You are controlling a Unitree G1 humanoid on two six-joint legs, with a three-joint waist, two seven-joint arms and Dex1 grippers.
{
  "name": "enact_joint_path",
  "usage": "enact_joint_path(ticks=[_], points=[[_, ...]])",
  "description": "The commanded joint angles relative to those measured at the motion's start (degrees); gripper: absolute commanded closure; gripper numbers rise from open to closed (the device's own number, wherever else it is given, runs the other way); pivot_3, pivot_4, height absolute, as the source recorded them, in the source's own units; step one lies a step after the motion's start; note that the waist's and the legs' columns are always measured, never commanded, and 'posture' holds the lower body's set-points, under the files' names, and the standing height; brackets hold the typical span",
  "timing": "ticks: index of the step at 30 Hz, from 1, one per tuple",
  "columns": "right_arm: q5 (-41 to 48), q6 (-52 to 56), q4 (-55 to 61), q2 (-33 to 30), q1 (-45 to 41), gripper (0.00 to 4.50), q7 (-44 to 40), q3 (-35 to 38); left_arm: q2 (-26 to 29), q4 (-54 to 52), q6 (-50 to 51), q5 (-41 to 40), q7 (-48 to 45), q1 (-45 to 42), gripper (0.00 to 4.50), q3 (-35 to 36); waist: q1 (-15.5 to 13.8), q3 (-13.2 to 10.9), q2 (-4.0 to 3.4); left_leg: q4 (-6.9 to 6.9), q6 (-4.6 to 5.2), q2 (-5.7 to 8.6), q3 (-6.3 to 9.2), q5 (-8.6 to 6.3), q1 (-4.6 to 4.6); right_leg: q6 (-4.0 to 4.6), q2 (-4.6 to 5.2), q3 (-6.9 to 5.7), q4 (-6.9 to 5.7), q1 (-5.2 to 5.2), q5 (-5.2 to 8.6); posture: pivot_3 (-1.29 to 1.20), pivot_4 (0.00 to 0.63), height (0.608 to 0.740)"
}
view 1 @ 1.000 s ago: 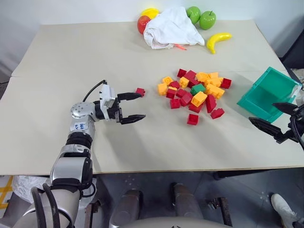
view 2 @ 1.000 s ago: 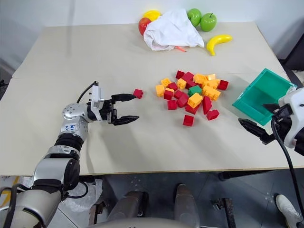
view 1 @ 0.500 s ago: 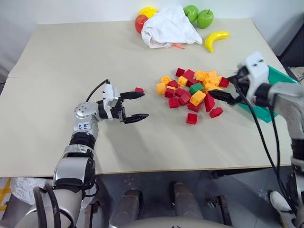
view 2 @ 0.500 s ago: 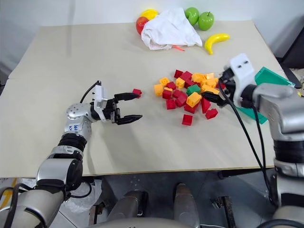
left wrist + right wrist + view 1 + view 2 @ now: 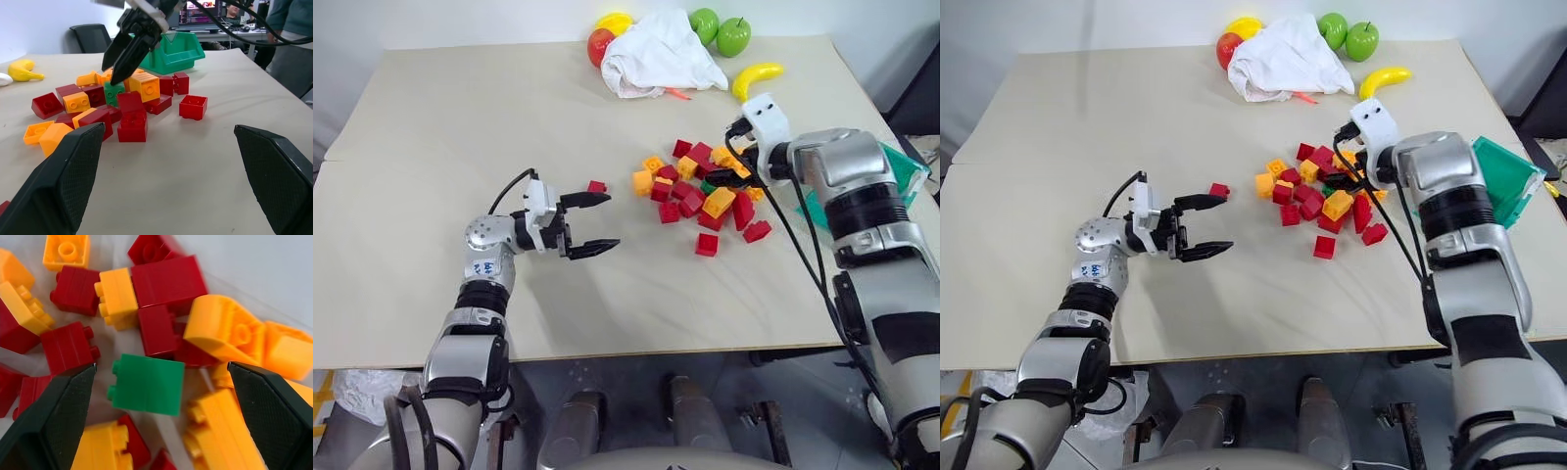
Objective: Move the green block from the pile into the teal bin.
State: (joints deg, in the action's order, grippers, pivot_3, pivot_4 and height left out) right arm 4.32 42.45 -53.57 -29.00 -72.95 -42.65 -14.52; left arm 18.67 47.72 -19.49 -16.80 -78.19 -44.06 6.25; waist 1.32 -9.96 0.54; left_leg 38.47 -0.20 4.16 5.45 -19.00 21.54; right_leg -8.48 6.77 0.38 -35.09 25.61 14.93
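My right gripper [image 5: 159, 416] is hanging over the pile [image 5: 710, 191] with its fingers [image 5: 46, 418] spread wide and empty, the green block [image 5: 145, 384] lying between them, while my left gripper [image 5: 590, 223], also spread, is idling well apart.

a broad beige table [image 5: 460, 127] stands before a pale wall [image 5: 460, 20]. beyond it are a black office chair [image 5: 90, 36], desks with a lit monitor [image 5: 198, 7], and a person [image 5: 291, 34].

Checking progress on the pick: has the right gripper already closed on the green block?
No: in the right wrist view the green block lies loose among the bricks, between the spread fingers of the open right gripper.
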Motion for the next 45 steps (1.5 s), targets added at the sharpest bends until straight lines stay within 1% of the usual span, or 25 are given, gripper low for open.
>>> enact_joint_path(ticks=[1, 3, 5, 11, 14, 17, 19, 20, 23, 25, 29, 32, 33, 34, 36, 37, 39, 40, 41, 43, 45], points=[[-2.86, -1.25, -3.73, 1.13, -3.07, 0.01, -2.96, -0.94, 0.42, -3.08, 0.27, -1.51, 0.78, 0.67, 0.0, 0.62, 0.32, 0.0, -0.01, 0.0, 0.0, 0.0, 0.01, 0.0, 0.0, 0.0, 0.0, -0.01, 0.0, 0.0, 0.0, 0.0, 0.15, 0.74], [-4.93, -1.07, -4.88, 1.78, -3.48, 0.01, -5.08, -2.7, 0.53, -3.48, 0.4, -1.52, 1.1, 0.97, 0.0, 0.66, 0.46, 0.01, -0.03, 0.0, -0.01, 0.0, 0.01, 0.0, 0.0, 0.0, -0.02, -0.02, -0.02, 0.01, 0.0, 0.0, 0.15, 0.74], [-6.46, -1.77, -5.67, 2.48, -3.58, 0.01, -5.52, -3.4, 0.56, -3.82, 0.54, -1.51, 1.28, 1.25, 0.0, 0.63, 0.47, 0.02, -0.05, 0.0, -0.02, 0.0, 0.02, 0.0, 0.0, 0.0, -0.02, -0.02, -0.03, 0.02, 0.0, 0.0, 0.15, 0.74], [-8.12, -4.39, -10.09, 6.0, -4.5, 0.01, -2.79, -1.41, -0.03, -3.83, 0.35, -1.14, 1.85, 1.32, 0.0, 0.14, 0.45, 0.03, -0.06, 0.13, -0.03, 0.01, 0.03, 0.0, 0.0, 0.01, -0.02, -0.02, -0.15, 0.02, 0.0, 0.0, 0.15, 0.74], [-8.46, -5.34, -11.59, 6.6, -5.07, 0.56, -0.94, -0.12, -0.17, -3.74, 0.21, -1.09, 1.95, 1.08, 0.0, -0.02, 0.46, 0.03, -0.06, 0.32, -0.03, 0.01, 0.07, 0.0, 0.0, 0.01, 0.06, -0.01, -0.32, 0.0, 0.0, 0.0, 0.15, 0.74], [-8.71, -5.46, -11.58, 6.17, -6.03, 1.58, -1.86, 0.45, -0.07, -3.52, 0.16, -1.12, 2.09, 0.84, 0.0, 0.02, 0.49, 0.01, -0.09, 0.39, -0.04, 0.03, 0.06, 0.0, 0.0, 0.01, 0.07, 0.0, -0.41, 0.02, 0.0, 0.0, 0.15, 0.74], [-8.67, -4.87, -9.37, 5.02, -6.49, 2.25, -3.04, 0.65, 0.02, -3.51, 0.19, -1.07, 2.12, 0.79, 0.0, -0.01, 0.5, 0.01, -0.09, 0.38, -0.04, 0.03, 0.06, 0.0, 0.0, 0.01, 0.03, 0.0, -0.43, 0.02, 0.0, 0.0, 0.15, 0.74], [-8.47, -4.32, -7.89, 4.41, -6.6, 2.41, -3.5, 0.89, 0.04, -3.62, 0.21, -0.99, 2.16, 0.78, 0.0, -0.11, 0.51, 0.01, -0.09, 0.38, -0.04, 0.03, 0.05, 0.0, 0.0, 0.01, 0.03, 0.0, -0.43, 0.03, 0.0, 0.0, 0.15, 0.74], [-6.19, -0.88, 0.31, 2.21, -5.75, 2.4, -4.69, 3.35, -0.78, -4.71, 0.62, -0.32, 2.7, 0.79, 0.0, -1.3, 0.45, -0.07, -0.21, 0.38, -0.04, 0.02, 0.05, 0.0, 0.04, 0.01, 0.05, 0.01, -0.43, 0.08, 0.0, 0.0, 0.15, 0.74], [-5.08, 1.17, 7.64, 0.67, -3.61, 2.4, -5.45, 4.7, -1.64, -5.85, 1.0, 0.51, 3.02, 1.22, 0.0, -2.77, 0.34, -0.07, -0.22, 0.37, -0.04, 0.03, 0.05, 0.0, 0.07, 0.01, 0.04, 0.0, -0.43, 0.11, 0.0, 0.0, 0.15, 0.74], [-1.69, 6.29, 27.74, -4.57, 4.41, 2.4, -6.7, 8.9, -4.67, -6.94, 1.39, 2.72, 5.88, 0.97, 0.0, -5.91, 0.01, -0.07, -0.21, 0.38, -0.04, 0.06, 0.05, -0.02, 0.09, 0.01, 0.03, -0.03, -0.4, 0.09, 0.0, 0.0, 0.15, 0.74], [-0.53, 10.12, 37.38, -8.09, 9.38, 2.4, -6.19, 10.87, -6.23, -7.38, 1.63, 3.84, 8.15, 0.34, 0.0, -7.38, -0.76, -0.07, -0.21, 0.5, 0.0, 0.08, 0.06, -0.04, 0.18, 0.01, 0.05, -0.04, -0.4, 0.1, 0.0, 0.0, 0.15, 0.74], [-0.31, 11.31, 40.32, -9.71, 11.52, 2.4, -6.03, 11.62, -6.69, -7.52, 1.99, 4.48, 9.29, -0.06, 0.0, -7.97, -1.04, -0.07, -0.21, 0.53, 0.01, 0.13, 0.05, -0.04, 0.25, 0.0, 0.05, -0.04, -0.4, 0.14, 0.0, 0.0, 0.15, 0.74], [0.36, 11.58, 45.05, -13.78, 16.43, 2.4, -7.12, 14.33, -8.07, -8.2, 3.6, 6.09, 12.43, -0.99, 0.0, -9.18, -1.37, -0.07, -0.21, 0.56, 0.01, 0.13, 0.04, -0.04, 0.3, 0.0, 0.05, -0.03, -0.4, 0.18, 0.0, 0.0, 0.15, 0.74], [0.2, 11.81, 50.73, -21.39, 24.11, 2.4, -7.46, 18.87, -10.52, -9.42, 7.02, 8.7, 17.25, -2.52, 0.0, -11.37, -2.92, -0.07, -0.21, 0.7, 0.01, 0.15, 0.18, -0.04, 0.59, -0.01, 0.02, -0.13, -0.4, 0.35, -0.01, 0.0, 0.15, 0.74], [0.41, 11.58, 52.09, -23.42, 26.18, 2.4, -7.15, 20.2, -11.12, -9.96, 8.08, 9.24, 18.41, -2.8, 0.0, -11.95, -3.15, -0.07, -0.21, 0.73, 0.02, 0.19, 0.19, -0.03, 0.77, -0.04, 0.04, -0.13, -0.41, 0.44, -0.02, 0.0, 0.15, 0.74], [0.03, 10.08, 52.1, -27.66, 29.41, 2.4, -6.85, 21.65, -12.36, -10.67, 8.82, 8.68, 19.08, -3.23, 0.0, -12.16, -2.93, -0.07, -0.22, 0.74, 0.1, 0.26, -0.06, -0.05, 0.8, -0.12, 0.1, 0.01, -0.39, 0.55, -0.07, 0.0, 0.15, 0.74], [-1.52, 8.11, 49.71, -30.5, 30.88, 2.4, -6.25, 21.41, -13.1, -10.36, 8.96, 8.52, 19.62, -3.88, 0.0, -12.21, -1.98, -0.07, -0.22, 0.73, 0.12, 0.26, -0.15, -0.05, 0.79, -0.14, 0.11, 0.05, -0.39, 0.56, -0.08, 0.0, 0.15, 0.74], [-3.02, 6.02, 46.94, -32.53, 31.9, 2.4, -5.65, 21.28, -13.69, -9.99, 8.96, 8.4, 20.22, -4.48, 0.0, -12.23, -1.75, -0.07, -0.22, 0.64, 0.12, 0.15, -0.56, -0.06, 0.68, -0.1, 0.1, 0.15, -0.41, 0.7, -0.12, 0.0, 0.15, 0.74], [-4.13, 1.51, 41.26, -34.35, 32.62, 2.4, -4.58, 20.96, -14.69, -9.13, 8.86, 8.13, 20.9, -5.47, 0.0, -11.86, -1.86, -0.07, -0.21, 0.65, 0.1, 0.12, -0.94, -0.03, 0.66, -0.08, 0.08, 0.12, -0.47, 0.72, -0.14, 0.0, 0.15, 0.74], [-3.85, -1.8, 36.87, -33.49, 31.44, 2.4, -3.8, 20.54, -15.14, -8.19, 8.71, 7.84, 21.14, -6.19, 0.0, -11.51, -1.49, -0.07, -0.21, 0.66, 0.12, 0.12, -1.17, -0.02, 0.6, -0.07, 0.08, 0.25, -0.45, 0.74, -0.15, 0.0, 0.15, 0.74]])
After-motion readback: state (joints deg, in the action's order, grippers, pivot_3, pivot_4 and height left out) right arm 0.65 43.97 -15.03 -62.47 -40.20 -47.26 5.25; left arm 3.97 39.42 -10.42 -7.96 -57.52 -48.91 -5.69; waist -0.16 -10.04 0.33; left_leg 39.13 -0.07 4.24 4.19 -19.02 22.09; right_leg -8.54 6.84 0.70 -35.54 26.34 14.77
